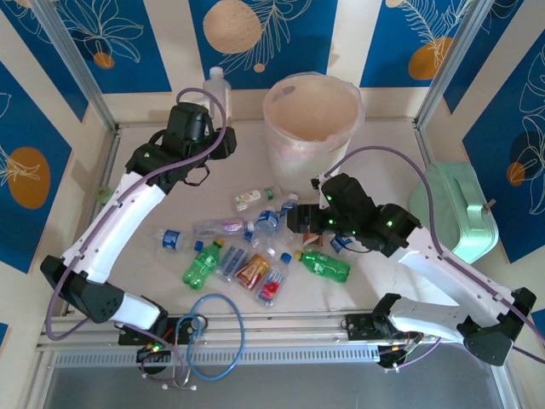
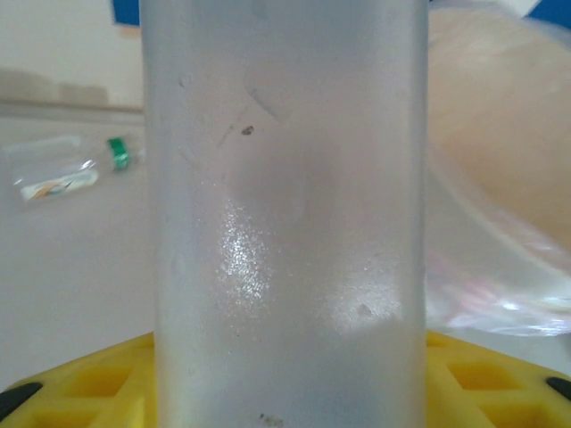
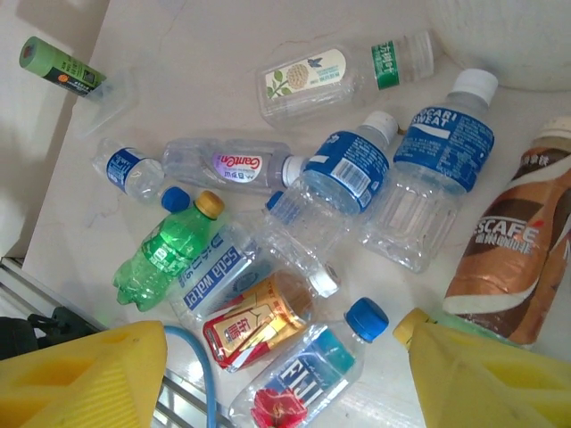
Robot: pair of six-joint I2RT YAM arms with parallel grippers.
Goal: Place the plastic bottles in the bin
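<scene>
Bin (image 1: 294, 160) — plastic-lined — stands behind bottles (image 1: 203, 264) scattered on table (image 1: 247, 153).

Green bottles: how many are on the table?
2. The left green bottle lies at the front, left of the red-and-gold bottle; the right green bottle lies to its right. More may hide under the right arm.

Pale table (image 1: 383, 162): bin (image 1: 298, 158) upright at back centre, mint-green box (image 1: 456, 213) at the right edge, plastic bottles (image 1: 255, 247) on their sides in a loose pile front of centre, many touching, mostly clear with blue labels, plus a green bottle (image 1: 203, 264) at left and a brown coffee bottle (image 3: 508, 250) at right.
</scene>
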